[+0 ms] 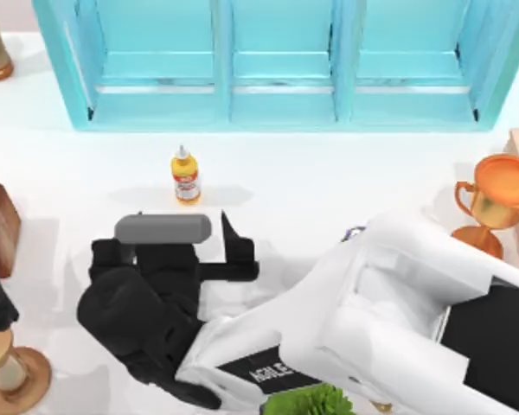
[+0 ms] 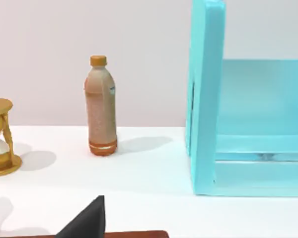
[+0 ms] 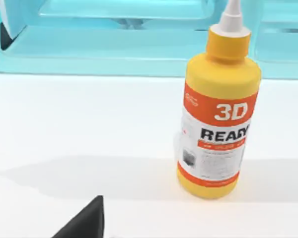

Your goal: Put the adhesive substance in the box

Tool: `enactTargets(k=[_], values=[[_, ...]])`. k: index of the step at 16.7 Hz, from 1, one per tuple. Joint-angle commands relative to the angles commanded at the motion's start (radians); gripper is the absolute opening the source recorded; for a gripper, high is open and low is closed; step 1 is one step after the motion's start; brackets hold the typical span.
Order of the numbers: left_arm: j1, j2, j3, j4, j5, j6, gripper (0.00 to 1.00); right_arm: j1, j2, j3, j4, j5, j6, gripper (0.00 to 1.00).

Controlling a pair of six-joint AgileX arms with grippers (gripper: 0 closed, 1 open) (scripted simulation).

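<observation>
I see the small yellow-orange glue bottle point(image 1: 185, 175) with white pointed nozzle standing upright on the white surface point(image 1: 329, 181), just in front of the large turquoise three-compartment box point(image 1: 277, 108), near its left and middle compartments. My right tool point(image 1: 186, 233) sits in front of the bottle, apart from it; I cannot tell how its fingers stand. Right of the bottle stands a copper trophy point(image 1: 495, 203).

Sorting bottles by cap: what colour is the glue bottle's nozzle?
White, on the glue bottle; clearest in the right wrist view.
</observation>
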Motion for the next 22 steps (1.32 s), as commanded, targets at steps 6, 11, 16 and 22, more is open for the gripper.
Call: enactTargets(k=[6, 11, 16, 22], values=[[0.0, 0.0, 0.0, 0.0, 0.0, 0.0, 1.0, -0.006, -0.001, -0.002, -0.002, -0.004, -0.002, 1.0], [0.0, 0.0, 0.0, 0.0, 0.0, 0.0, 1.0, -0.092, 0.09, 0.142, 0.01, -0.084, -0.069, 1.0], [0.0, 0.0, 0.0, 0.0, 0.0, 0.0, 1.0, -0.169, 0.185, 0.291, 0.007, -0.153, -0.132, 1.0], [0.0, 0.0, 0.0, 0.0, 0.0, 0.0, 1.0, -0.175, 0.203, 0.304, 0.018, -0.157, -0.137, 1.0]])
